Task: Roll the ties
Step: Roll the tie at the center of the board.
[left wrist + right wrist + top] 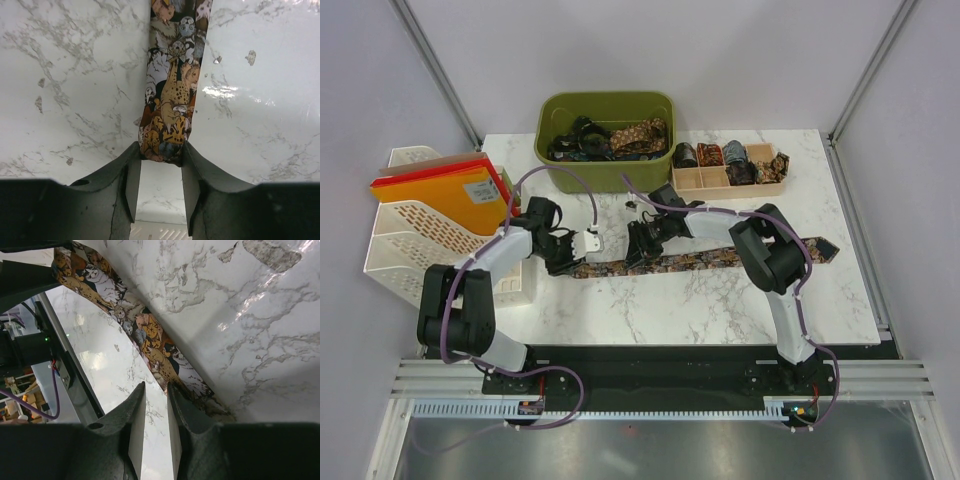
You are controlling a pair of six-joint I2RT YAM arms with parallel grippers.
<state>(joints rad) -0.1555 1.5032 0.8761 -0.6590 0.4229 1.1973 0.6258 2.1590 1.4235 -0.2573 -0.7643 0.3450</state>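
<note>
Fingers of my left gripper (160, 155) straddle the narrow end of the tie (172, 95), which lies stretched flat across the marble table (720, 300). My right gripper (156, 390) hangs right at the tie's edge, its fingers slightly parted around bare marble.

From above and behind, the top camera took in the whole bench (700, 300), while both wrist cameras looked closely down on the same tie (700, 262).
</note>
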